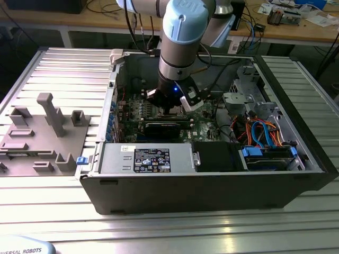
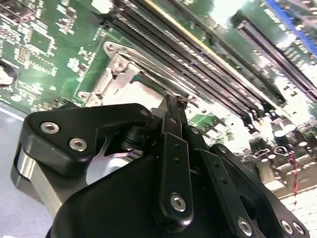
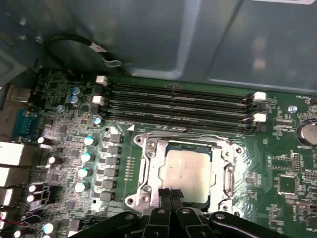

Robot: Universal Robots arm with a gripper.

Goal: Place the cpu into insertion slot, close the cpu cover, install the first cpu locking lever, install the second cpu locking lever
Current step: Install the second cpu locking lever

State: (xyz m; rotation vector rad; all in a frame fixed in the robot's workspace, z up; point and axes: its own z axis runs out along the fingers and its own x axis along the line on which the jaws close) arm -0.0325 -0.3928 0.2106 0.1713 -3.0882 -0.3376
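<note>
**Gripper down at the CPU socket edge**

The black 2-finger gripper (image 3: pixel 171 194) reaches into the open dark-grey computer case (image 1: pixel 296 182), fingertips pinched together at the edge of the small flat square silvery-grey cpu (image 3: pixel 188 171), which lies in the socket. Nothing sits between the tips. The thin silvery metal frame cpu cover (image 3: pixel 148 171) lies flat around the chip. 4 long black memory slots (image 3: pixel 178 106) run just beside the socket. A white-and-black label (image 1: pixel 151 159) on the power supply is too small to read.
</note>
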